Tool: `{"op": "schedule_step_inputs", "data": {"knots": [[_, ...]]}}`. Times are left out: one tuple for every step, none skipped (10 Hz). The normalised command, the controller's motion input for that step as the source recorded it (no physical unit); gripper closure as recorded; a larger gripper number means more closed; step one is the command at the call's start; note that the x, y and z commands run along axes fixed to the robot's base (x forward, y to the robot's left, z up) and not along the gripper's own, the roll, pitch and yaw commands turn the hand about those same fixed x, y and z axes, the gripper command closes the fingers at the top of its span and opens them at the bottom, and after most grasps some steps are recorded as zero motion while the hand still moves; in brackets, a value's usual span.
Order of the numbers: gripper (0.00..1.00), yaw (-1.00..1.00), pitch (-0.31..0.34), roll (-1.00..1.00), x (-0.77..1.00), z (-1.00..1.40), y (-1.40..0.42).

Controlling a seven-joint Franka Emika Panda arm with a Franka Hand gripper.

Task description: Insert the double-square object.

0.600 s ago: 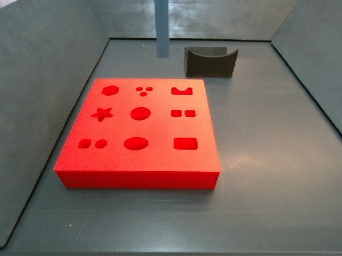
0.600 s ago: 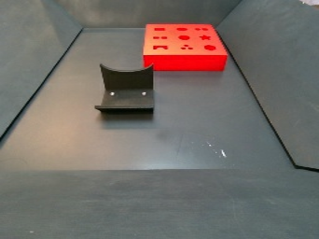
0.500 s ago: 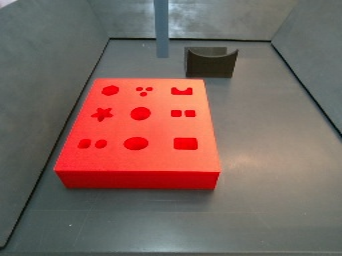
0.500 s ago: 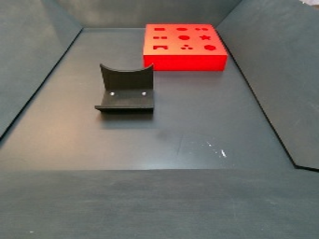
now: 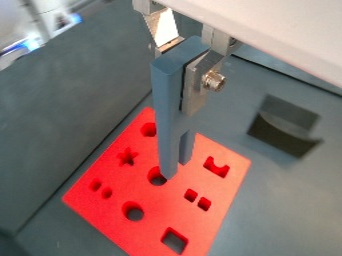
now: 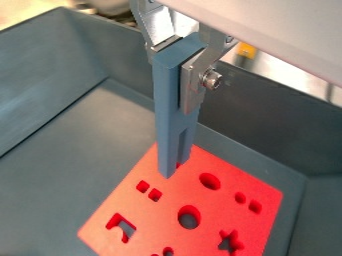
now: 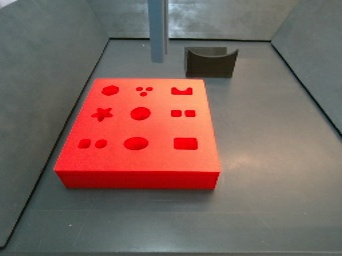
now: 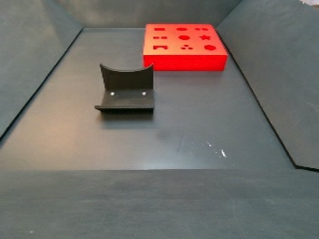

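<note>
My gripper (image 5: 181, 75) is shut on a long blue piece, the double-square object (image 5: 171, 120), which hangs upright from the jaws; both show in the other wrist view too, gripper (image 6: 178, 70) and piece (image 6: 174, 130). Below it lies the red block (image 5: 114, 210) with several shaped holes. Its double-square hole (image 5: 197, 199) sits apart from the piece's lower end in a wrist view and also shows in the other wrist view (image 6: 150, 190). In a side view the piece (image 7: 156, 30) hangs above the block's far edge (image 7: 134, 175); the gripper is out of frame there.
The dark fixture (image 7: 211, 62) stands on the grey floor behind the block, also seen in a side view (image 8: 125, 89) and a wrist view (image 5: 287, 125). Grey walls enclose the floor. The red block (image 8: 187, 63) lies at the far end in a side view.
The blue piece has shifted slightly left and a little lower in a side view. The block and the fixture have not moved.
</note>
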Motion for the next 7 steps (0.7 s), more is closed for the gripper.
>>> {"op": "schedule_step_inputs", "data": {"knots": [[1.00,-1.00,-0.014,0.00,0.08,-0.27,0.01],[1.00,-1.00,-0.013,0.00,0.07,-0.30,0.01],[1.00,-1.00,0.000,0.00,0.00,-0.30,0.00],[1.00,-1.00,0.000,0.00,0.00,-0.29,0.00],[1.00,-1.00,0.000,0.00,0.00,-0.28,0.00],[1.00,-1.00,-0.001,0.00,0.00,-0.28,0.00],[1.00,-1.00,0.000,0.00,0.00,-0.29,0.00]]}}
